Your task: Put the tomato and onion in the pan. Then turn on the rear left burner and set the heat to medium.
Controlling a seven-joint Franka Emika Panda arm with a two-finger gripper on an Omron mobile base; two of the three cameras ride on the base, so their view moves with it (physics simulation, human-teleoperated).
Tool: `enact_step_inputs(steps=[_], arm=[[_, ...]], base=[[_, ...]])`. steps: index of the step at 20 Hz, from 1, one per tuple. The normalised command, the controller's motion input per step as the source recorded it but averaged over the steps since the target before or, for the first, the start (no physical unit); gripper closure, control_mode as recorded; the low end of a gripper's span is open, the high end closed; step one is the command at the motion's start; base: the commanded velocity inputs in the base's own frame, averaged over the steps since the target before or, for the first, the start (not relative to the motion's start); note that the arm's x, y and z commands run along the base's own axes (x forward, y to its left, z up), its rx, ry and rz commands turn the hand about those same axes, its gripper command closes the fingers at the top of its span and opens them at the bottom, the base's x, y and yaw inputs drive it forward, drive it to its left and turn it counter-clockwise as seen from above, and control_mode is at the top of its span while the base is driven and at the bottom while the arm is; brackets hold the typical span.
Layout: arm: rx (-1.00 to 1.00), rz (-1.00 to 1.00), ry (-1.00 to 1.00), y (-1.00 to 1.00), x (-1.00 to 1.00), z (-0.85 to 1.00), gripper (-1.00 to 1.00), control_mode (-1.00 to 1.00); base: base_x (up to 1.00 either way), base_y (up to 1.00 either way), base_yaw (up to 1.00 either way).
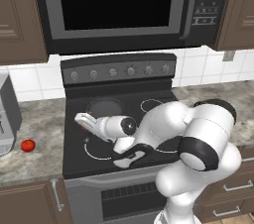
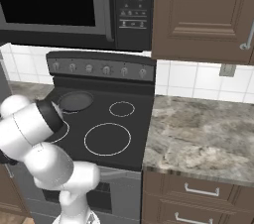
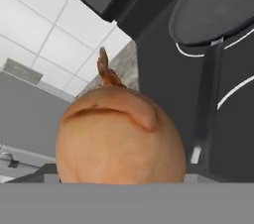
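Filling the lower middle of the hand view, the onion [image 3: 120,136] sits right up against the camera — whether the fingers pinch it or stand spread cannot be told. Beyond it the pan [image 3: 213,7] rests on the stovetop [image 3: 163,69], its long handle running toward the camera. From the left base view the arm folds low across the stove, hand [image 1: 87,120] reaching left over the front-left ring. The tomato [image 1: 28,145] lies on the counter [image 1: 37,119] left of the stove — well apart from the pan.

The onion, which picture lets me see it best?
The hand view. The onion sits huge and close there, tan-orange with its little dry tip on top, and the pan lies beyond it. In the left base view the arm's hand reaches over the stove's left side, and I cannot make the onion out there.
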Motion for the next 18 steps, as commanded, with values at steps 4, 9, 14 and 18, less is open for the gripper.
enact_step_inputs(steps=[4, 9, 14, 18], arm=[[-0.11, 0.01, 0.07, -0.03, 0.00, 1.00, 1.00, -1.00], [-0.14, 0.01, 0.10, 0.00, 0.00, 1.00, 1.00, -1.00], [-0.16, 0.01, 0.12, -0.09, 0.01, 1.00, 1.00, -1.00], [-0.22, 0.00, 0.13, -0.27, 0.02, 0.95, 1.00, -1.00]], base=[[0.00, 0.00, 0.00], [0.00, 0.00, 0.00], [0.00, 0.00, 0.00], [0.00, 0.00, 0.00]])
